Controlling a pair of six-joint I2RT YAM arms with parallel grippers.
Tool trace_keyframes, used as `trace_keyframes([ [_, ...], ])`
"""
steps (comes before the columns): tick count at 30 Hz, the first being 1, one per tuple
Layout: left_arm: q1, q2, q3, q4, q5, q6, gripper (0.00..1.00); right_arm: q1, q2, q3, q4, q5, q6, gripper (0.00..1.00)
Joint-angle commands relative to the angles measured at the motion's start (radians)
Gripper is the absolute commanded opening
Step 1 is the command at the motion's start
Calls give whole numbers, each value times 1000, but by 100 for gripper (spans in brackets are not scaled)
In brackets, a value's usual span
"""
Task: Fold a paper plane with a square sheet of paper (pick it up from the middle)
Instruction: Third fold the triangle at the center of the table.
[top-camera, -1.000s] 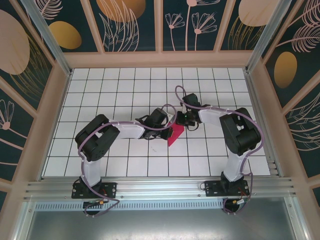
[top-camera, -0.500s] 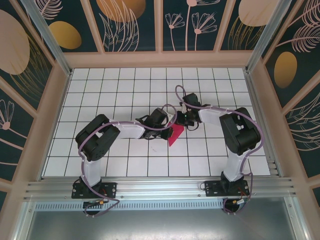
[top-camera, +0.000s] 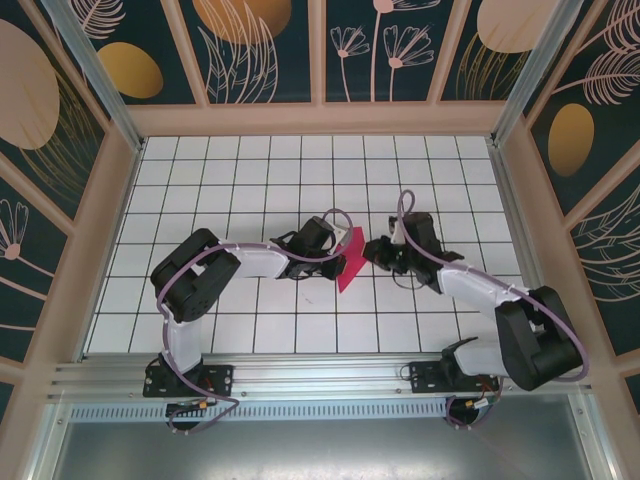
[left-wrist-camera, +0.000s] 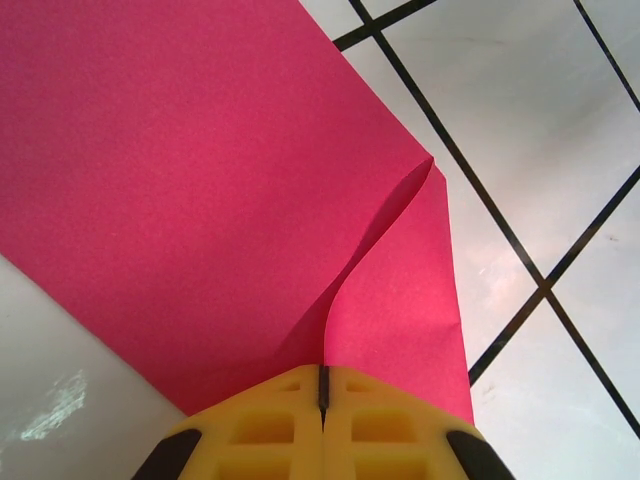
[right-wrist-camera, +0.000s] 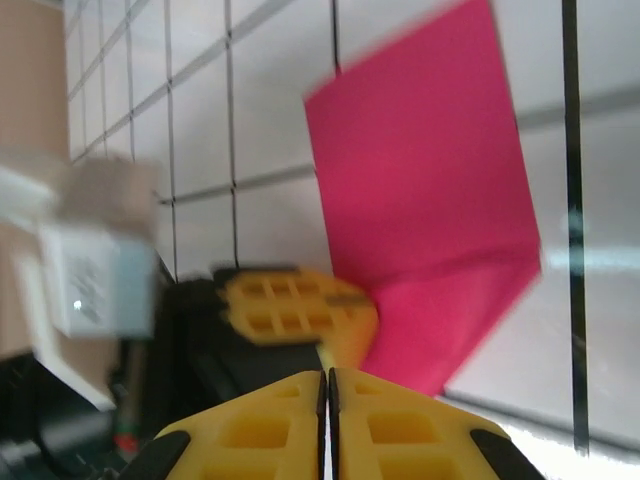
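The thin magenta-pink sheet of paper (top-camera: 349, 268), creased into a smaller angular shape, is sitting near the middle of the bench, between the two grippers. In the left wrist view the sheet (left-wrist-camera: 200, 180) is showing two layers, with one flap curling up along a fold. Whether its far edge is touching the tiles cannot be told.

The left gripper (left-wrist-camera: 322, 378) is clamping the paper's near edge, its yellow fingers (left-wrist-camera: 270, 425) pressed together on the pink layers. In the top view this gripper (top-camera: 337, 252) is reaching in from the left, its arm rising from the base, bending at the elbow and stretching its forearm rightward across the bench.

The right gripper (top-camera: 371, 252) is hovering just beside the paper's right side, apart from it. Its fingers (right-wrist-camera: 390, 430) are closed flat against each other with nothing between them, and it is looking at the paper (right-wrist-camera: 425, 190) and the left gripper's yellow finger (right-wrist-camera: 300, 308). Its arm is folding low, elbow far out to the right, forearm angling back toward the centre.

The bench (top-camera: 200, 190) is a white tiled grid with dark lines, edged by an aluminium rail (top-camera: 320, 372) at the near side. Dark teal wall panels (top-camera: 270, 50) with pale leaf and flower prints, in tan frames, are enclosing it.
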Motion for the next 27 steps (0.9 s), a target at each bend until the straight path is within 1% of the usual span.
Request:
trace_keyframes([
  [1,4,42,-20,-23,13,-5,0,57,-38,-98,131,-38,144,10],
  [6,3,52,-13,-24,22,0,0,151,21,-152,246,-33,213,9],
  [9,3,57,-7,-27,27,3,0,183,69,-141,264,-10,228,8],
  [19,3,58,1,-33,30,7,0,196,155,-144,338,-21,245,7],
  [27,3,59,0,-34,29,8,0,200,209,-147,365,-23,247,7],
])
